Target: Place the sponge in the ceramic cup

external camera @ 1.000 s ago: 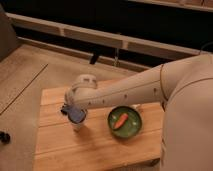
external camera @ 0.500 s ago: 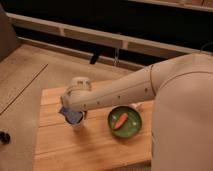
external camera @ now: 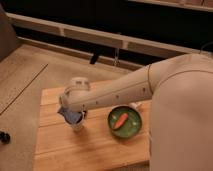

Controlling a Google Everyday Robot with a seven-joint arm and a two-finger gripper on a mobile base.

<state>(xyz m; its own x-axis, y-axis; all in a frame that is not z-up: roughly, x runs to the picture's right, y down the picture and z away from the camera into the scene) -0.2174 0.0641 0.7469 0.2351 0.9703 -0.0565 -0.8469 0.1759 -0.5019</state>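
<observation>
Hand [external camera: 75, 114] well above the wooden table [external camera: 75, 150], grip cannot be told, white ceramic cup [external camera: 78, 125] beneath it, green bowl [external camera: 131, 130] holding a carrot [external camera: 120, 120] nearby

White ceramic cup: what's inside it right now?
No sponge shows at the mouth of the white ceramic cup, right under the gripper, on the left of the wooden table. The gripper covers the interior, so what's inside cannot be seen.
</observation>
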